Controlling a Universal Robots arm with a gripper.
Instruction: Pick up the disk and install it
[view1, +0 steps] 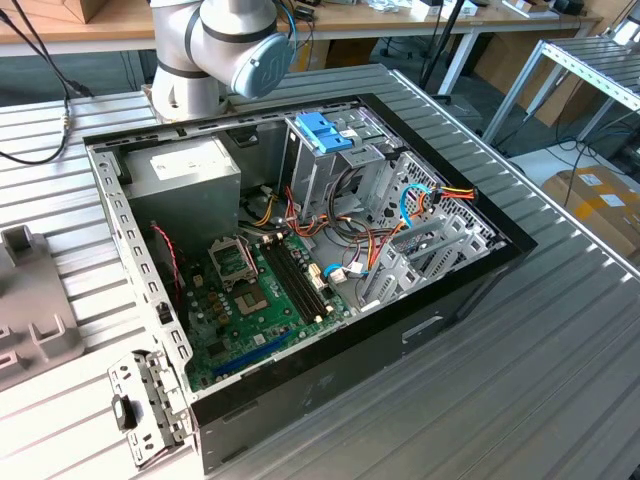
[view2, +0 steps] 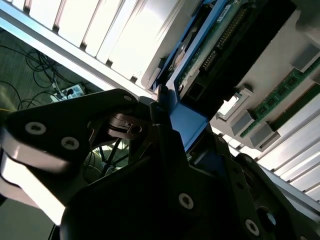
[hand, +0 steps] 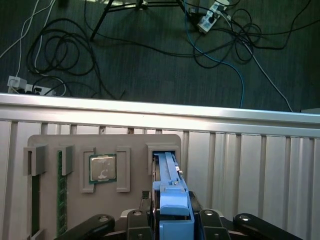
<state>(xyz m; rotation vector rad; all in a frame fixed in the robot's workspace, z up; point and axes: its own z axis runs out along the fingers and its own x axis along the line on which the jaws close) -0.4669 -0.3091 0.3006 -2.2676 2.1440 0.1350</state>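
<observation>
Black two-finger claw (hand: 174, 219) clamped on blue-framed grey-silver flat disk (hand: 167, 175), disk on edge in slot of beige plastic parts tray (hand: 75, 142).

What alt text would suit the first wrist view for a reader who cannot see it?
The gripper is shut on the disk, whose blue carrier stands on edge in a slot of a grey tray. The tray also holds a processor chip and memory sticks, on a ribbed metal table with cables on the floor beyond.
</observation>
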